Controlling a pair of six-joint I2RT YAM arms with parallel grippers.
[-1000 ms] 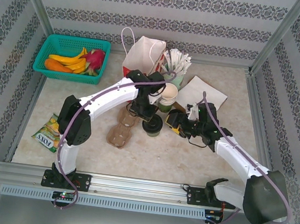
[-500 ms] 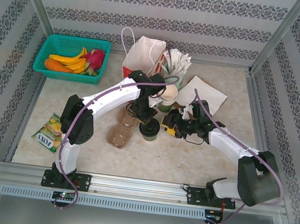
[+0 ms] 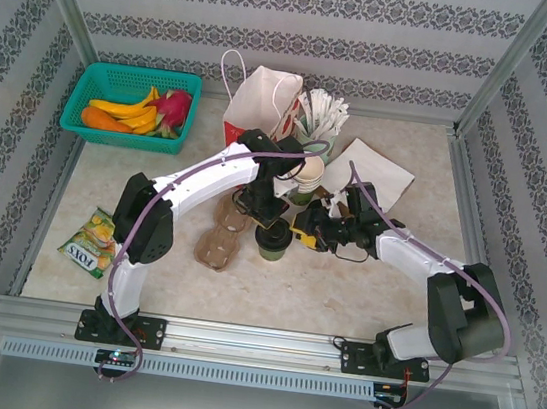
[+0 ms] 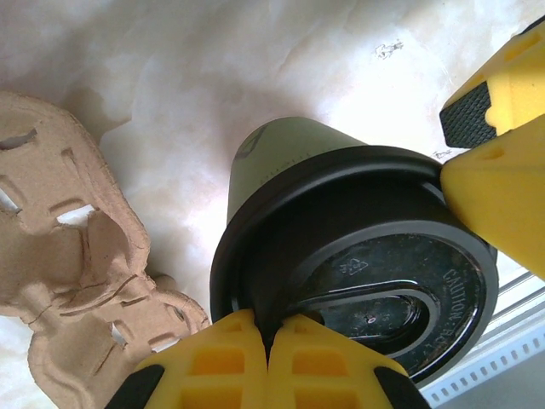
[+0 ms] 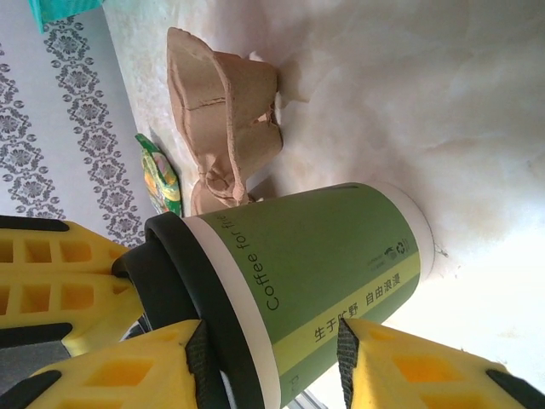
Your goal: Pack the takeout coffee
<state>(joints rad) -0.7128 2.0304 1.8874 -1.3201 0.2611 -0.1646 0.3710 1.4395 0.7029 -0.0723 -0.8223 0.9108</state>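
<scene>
We are finding the cup standing upright near the middle of the surface, with the lid sitting on its rim. The left fingers are pressing fully together at the lid's edge, coming down on it from 12 o'clock. We are judging that they are bearing down to seat the lid, though we cannot tell whether they are nipping its edge. The right fingers are reaching in from 3 o'clock and standing partly apart on that same side of the cup, one at the lid's edge and the other lower by the cup wall. They are most likely bracing the cup so the push is not tipping it; we cannot tell whether they are touching it. The tray is lying just beside the cup at 9 o'clock, with both wells looking free, handy for the next step. The paper bag is standing well apart at 12 o'clock.
</scene>
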